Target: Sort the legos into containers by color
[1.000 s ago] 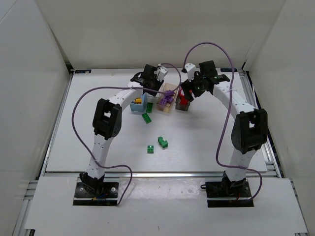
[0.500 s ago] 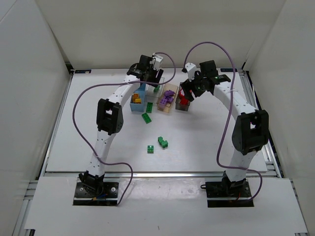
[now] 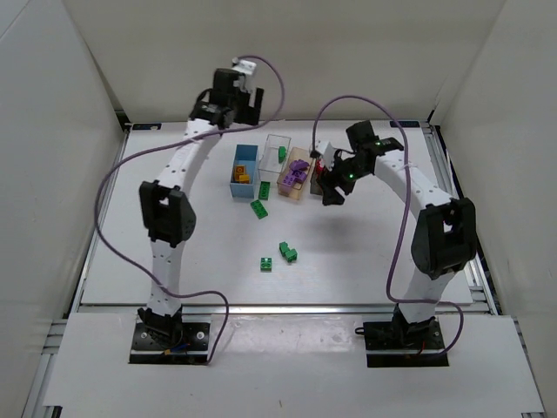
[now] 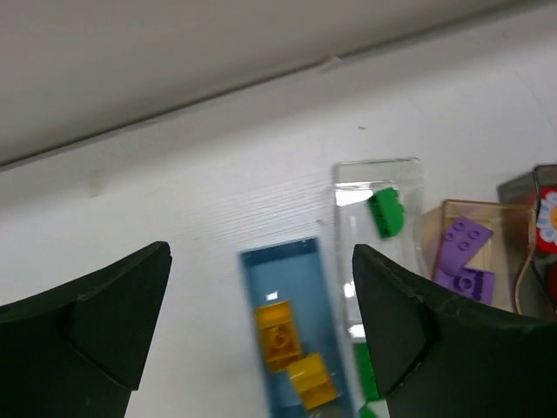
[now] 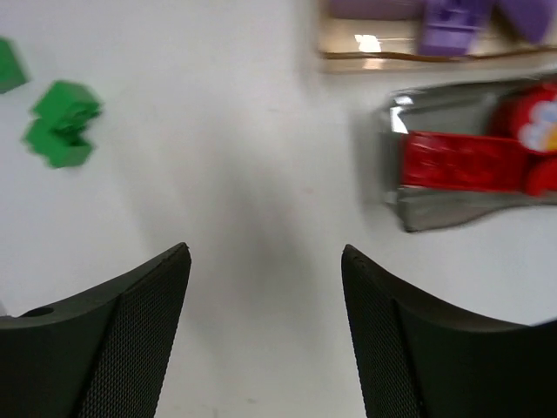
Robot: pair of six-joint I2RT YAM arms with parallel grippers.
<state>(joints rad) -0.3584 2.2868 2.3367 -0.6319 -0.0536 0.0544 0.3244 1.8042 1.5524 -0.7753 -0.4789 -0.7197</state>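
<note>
Both grippers are open and hold nothing. My left gripper (image 3: 236,91) (image 4: 261,261) hangs high near the back wall, behind the containers. Below it stand the light blue bin (image 4: 302,261) with two orange-yellow bricks (image 4: 280,332), the clear bin (image 4: 379,173) with a green brick (image 4: 385,212), and the peach-tan bin (image 4: 474,211) with purple bricks (image 4: 464,238). My right gripper (image 3: 332,192) (image 5: 264,252) is over bare table just in front of the dark grey bin (image 5: 435,207), which holds a red brick (image 5: 461,161). Five green legos (image 3: 259,209) (image 3: 288,252) (image 3: 267,264) lie loose on the table.
The four bins stand side by side in a row at the middle back (image 3: 277,146). The right arm's forearm covers most of the dark grey bin in the top view. White walls close in the table's back and sides. Purple cables loop over both arms.
The left gripper opened, rose and drew back to the left from over the clear bin, where a green brick now lies. The right gripper moved forward off the dark grey bin.
</note>
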